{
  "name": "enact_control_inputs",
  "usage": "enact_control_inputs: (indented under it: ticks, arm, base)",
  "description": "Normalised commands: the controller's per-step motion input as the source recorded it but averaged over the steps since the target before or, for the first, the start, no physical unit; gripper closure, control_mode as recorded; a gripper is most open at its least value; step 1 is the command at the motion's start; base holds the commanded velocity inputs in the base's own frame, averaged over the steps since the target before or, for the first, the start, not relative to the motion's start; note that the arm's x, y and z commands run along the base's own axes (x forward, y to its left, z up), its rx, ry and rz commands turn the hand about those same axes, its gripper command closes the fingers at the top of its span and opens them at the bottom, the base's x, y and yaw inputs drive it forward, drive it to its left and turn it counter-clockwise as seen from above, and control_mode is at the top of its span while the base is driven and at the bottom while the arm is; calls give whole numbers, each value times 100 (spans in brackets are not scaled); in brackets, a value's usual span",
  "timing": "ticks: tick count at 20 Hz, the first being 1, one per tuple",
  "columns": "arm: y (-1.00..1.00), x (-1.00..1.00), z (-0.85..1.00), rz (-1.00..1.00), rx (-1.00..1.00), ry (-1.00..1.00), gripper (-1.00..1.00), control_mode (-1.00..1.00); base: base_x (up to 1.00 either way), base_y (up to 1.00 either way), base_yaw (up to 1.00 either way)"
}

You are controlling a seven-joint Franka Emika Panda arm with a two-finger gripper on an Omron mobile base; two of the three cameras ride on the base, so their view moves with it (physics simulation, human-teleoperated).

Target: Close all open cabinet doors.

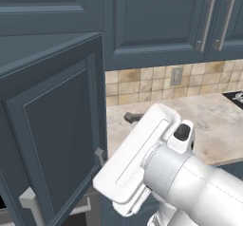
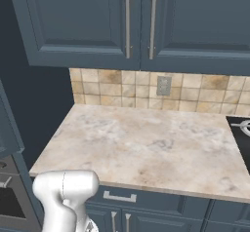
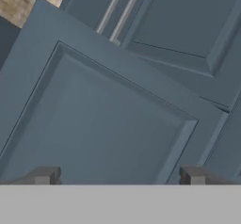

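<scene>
One slate-blue cabinet door [image 1: 52,125] stands swung open at the left, its silver handle [image 1: 29,202] low at its free edge. Its edge also shows in the right base view as a cabinet door [image 2: 7,124]. In the hand view the door's recessed panel [image 3: 103,124] is close in front of my gripper [image 3: 118,176], which is open with nothing between the fingers. A dark fingertip [image 1: 132,117] pokes out past the white arm, right of the door. The upper doors [image 2: 83,21] over the counter are shut, their bar handles [image 2: 128,24] side by side.
A beige stone counter [image 2: 146,143] runs below a tiled backsplash with an outlet [image 2: 163,85]. A black cooktop [image 2: 241,133] sits at its right end. A drawer [image 2: 119,197] and lower doors lie under it. An oven front [image 2: 10,202] is at lower left.
</scene>
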Motion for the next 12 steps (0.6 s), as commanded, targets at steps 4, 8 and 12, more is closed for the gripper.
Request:
enact_control_inputs:
  ticks: [4,8,12]
  arm:
    - [1,40,-40,10,1,-15,-100,-100]
    - [11,41,-44,7,0,-12,-100,-100]
    - [16,45,-42,6,0,-10,-100,-100]
  base:
    - [0,0,0]
    - [0,0,0]
    - [0,0,0]
